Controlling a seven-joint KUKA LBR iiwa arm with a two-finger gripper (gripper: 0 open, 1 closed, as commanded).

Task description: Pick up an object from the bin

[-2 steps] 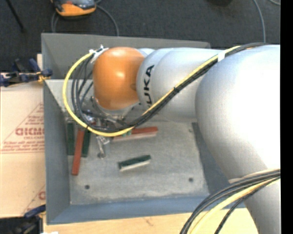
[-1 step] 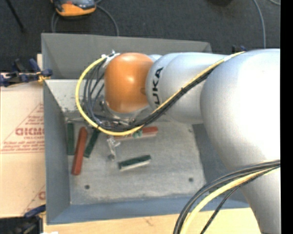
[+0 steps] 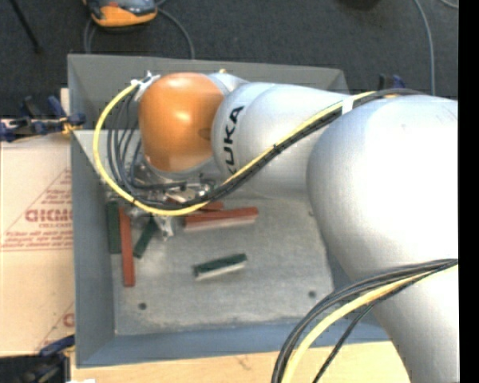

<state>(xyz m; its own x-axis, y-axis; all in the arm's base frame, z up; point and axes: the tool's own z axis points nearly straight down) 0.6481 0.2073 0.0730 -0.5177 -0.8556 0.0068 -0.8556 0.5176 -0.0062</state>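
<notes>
Arm (image 3: pixel 303 158) overlaps red bar (image 3: pixel 223 217); green bar (image 3: pixel 219 266) exposed

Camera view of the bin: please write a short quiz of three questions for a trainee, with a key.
1. True or false: the green block lies apart from the other things on the floor of the bin.
2. The red stick lies: A) flat, along the bin's left wall; B) on top of the green block; C) outside the bin.
3. Fill in: the round cover on the arm's wrist is ____ in colour.
Key: 1 true; 2 A; 3 orange.
</notes>
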